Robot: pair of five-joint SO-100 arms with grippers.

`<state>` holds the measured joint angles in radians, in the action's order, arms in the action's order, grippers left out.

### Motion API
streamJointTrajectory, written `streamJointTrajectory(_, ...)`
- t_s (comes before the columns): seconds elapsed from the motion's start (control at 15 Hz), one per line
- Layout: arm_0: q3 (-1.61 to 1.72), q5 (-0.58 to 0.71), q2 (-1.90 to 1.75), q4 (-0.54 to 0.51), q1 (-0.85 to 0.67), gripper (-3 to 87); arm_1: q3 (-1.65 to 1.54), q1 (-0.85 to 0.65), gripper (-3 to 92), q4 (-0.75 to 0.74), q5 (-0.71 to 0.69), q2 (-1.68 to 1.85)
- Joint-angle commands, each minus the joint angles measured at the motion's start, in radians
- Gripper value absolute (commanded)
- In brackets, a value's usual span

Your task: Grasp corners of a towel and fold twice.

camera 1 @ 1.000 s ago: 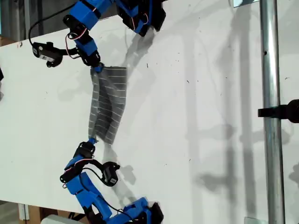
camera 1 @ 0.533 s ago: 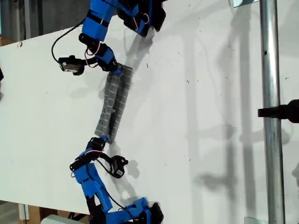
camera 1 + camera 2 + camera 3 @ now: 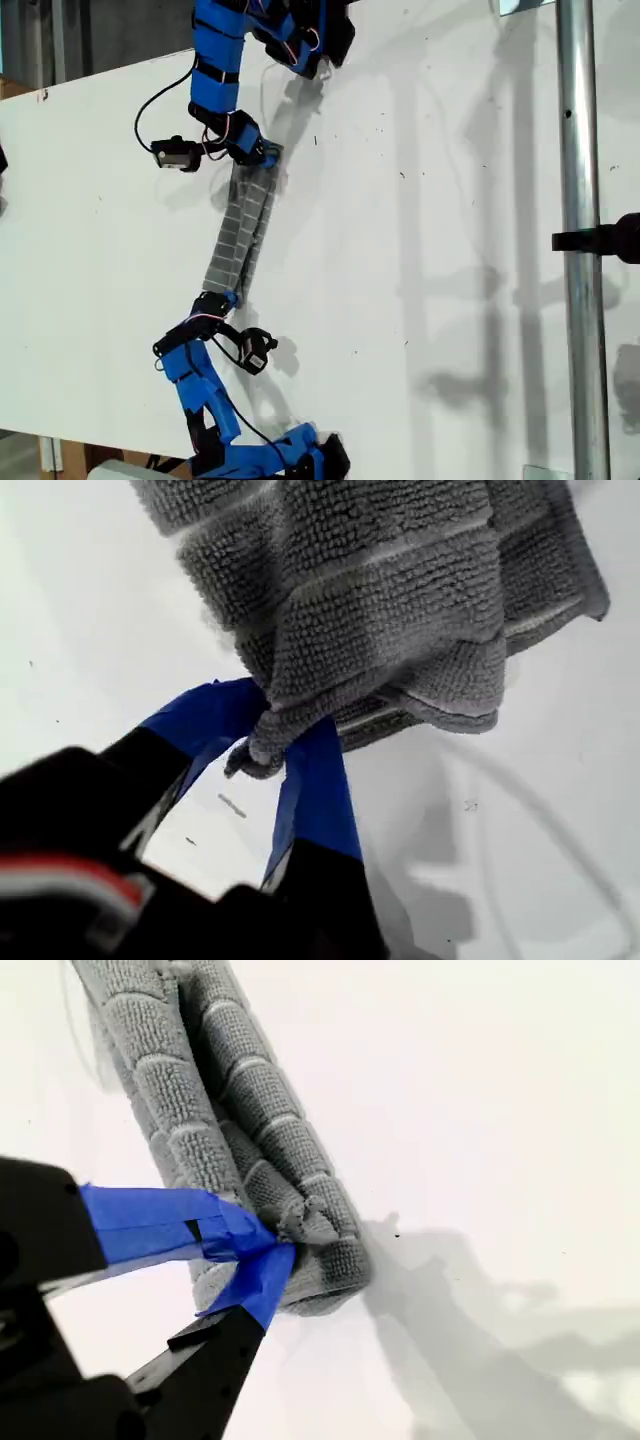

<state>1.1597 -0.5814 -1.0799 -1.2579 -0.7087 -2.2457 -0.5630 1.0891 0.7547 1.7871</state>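
The grey striped towel (image 3: 240, 228) hangs bunched into a narrow strip between two blue arms in the exterior view. My first gripper (image 3: 272, 742) is shut on one corner of the towel (image 3: 380, 590), which sags in thick folds beyond it; this looks like the strip's lower end in the exterior view (image 3: 262, 155). My second gripper (image 3: 275, 1235) is shut on a corner at the other end, and from there the towel (image 3: 200, 1090) runs away as rolled ridges. That end is the upper one (image 3: 216, 299). The other corners are hidden in the folds.
A white table (image 3: 430, 260) carries both arms. Its edges run along the exterior view's top and bottom. A metal pole (image 3: 578, 240) with a black clamp (image 3: 605, 240) stands at that view's right. Arm bases sit at the top (image 3: 300, 35) and the bottom (image 3: 300, 455).
The upper arm swung toward the exterior view's right and the lower gripper shifted the same way. The towel went from a spread sheet to a narrow bunched strip. Both grips held.
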Motion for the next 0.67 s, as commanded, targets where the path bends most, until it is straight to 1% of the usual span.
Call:
streamJointTrajectory(0.0,-0.094,-0.025,-0.012,-0.081,-0.075,20.9,0.043,-0.055,34.1,0.025,-0.003,-0.06)
streamJointTrajectory(0.07,-0.123,-0.031,-0.043,-0.146,-0.075,30.0,0.084,-0.043,32.7,0.117,-0.003,0.008)
streamJointTrajectory(0.13,-0.097,-0.025,-0.135,-0.163,-0.066,42.1,0.126,-0.005,28.7,0.224,0.012,0.164)
streamJointTrajectory(0.2,-0.051,-0.014,-0.253,-0.158,-0.051,48.2,0.149,-0.002,25.0,0.322,0.034,0.36)
streamJointTrajectory(0.33,0.06,-0.028,-0.472,-0.135,-0.051,48.1,0.13,-0.086,23.1,0.497,0.052,0.676)
streamJointTrajectory(0.4,0.166,-0.012,-0.598,-0.097,-0.046,48.1,0.091,-0.032,23.1,0.48,0.078,0.765)
streamJointTrajectory(0.47,0.321,-0.011,-0.739,-0.034,-0.035,46.6,0.071,0.015,23.1,0.48,0.133,0.746)
streamJointTrajectory(0.53,0.479,-0.029,-0.873,0.017,-0.025,43.0,0.026,0.046,23.1,0.453,0.181,0.739)
streamJointTrajectory(0.6,0.663,-0.041,-1.017,0.092,-0.006,40.5,-0.04,0.061,23.1,0.426,0.236,0.747)
